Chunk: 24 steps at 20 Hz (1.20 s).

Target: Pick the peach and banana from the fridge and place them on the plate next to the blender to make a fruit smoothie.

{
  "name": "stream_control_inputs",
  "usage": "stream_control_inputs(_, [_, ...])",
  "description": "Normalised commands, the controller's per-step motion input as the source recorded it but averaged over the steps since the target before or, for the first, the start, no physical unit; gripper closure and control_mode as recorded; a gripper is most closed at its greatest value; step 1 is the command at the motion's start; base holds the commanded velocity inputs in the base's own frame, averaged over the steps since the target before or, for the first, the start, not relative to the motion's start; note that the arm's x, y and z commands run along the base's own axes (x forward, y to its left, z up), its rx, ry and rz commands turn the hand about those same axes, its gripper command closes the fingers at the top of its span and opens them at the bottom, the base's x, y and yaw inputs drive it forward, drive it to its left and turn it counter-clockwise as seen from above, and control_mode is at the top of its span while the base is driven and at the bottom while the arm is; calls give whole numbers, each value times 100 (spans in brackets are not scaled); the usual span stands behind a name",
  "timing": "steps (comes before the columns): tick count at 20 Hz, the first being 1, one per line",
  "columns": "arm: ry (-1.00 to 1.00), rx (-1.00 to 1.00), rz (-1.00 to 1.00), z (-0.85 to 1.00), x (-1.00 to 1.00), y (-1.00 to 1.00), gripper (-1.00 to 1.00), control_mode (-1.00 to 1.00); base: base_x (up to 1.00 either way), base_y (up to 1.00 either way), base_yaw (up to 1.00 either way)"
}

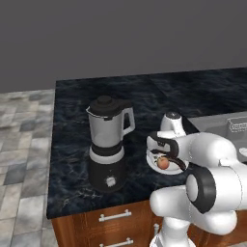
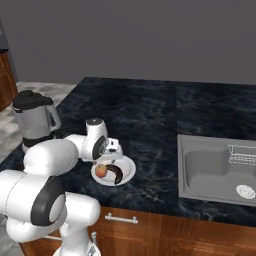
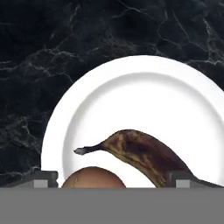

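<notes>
Task looks abt done, I reckon: peach [image 2: 101, 171] and banana [image 2: 117, 174] both lie on the plate [image 2: 129, 167], touching or nearly so, on the counter [image 2: 150, 115] just beside the blender [image 1: 107, 144]. My pincer [image 3: 113, 179] hangs right over the plate, tips set wide apart, holding nothing. Left, prob: just pull the arm back. Blender jug looks empty.

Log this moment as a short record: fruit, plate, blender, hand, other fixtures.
peach: on the plate, beside the banana
banana: lying on the plate, stem pointing left in the hand view
plate: on the dark counter, right of the blender
blender: upright, lid on
hand: just above the plate, open, holding nothing
sink: set into the counter, wire basket inside
</notes>
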Motion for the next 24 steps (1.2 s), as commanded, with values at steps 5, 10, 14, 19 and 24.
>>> stream_control_inputs(5, [-31, 5, 0, 75, -85, -39, -100, -100, 0, 0, 0])
stream_control_inputs(10, [-52, 13, 0, 51, -100, -72, -100, -100, 0, 0, 0])
stream_control_inputs(14, [-54, 16, 0, 47, -100, -83, -100, -100, 0, 0, 0])
stream_control_inputs(19, [-54, 19, 0, 66, -100, -78, -100, -100, 0, 0, 0])
stream_control_inputs(24, [-55, 17, 0, 100, -91, -69, -100, -100, 0, 0, 0])
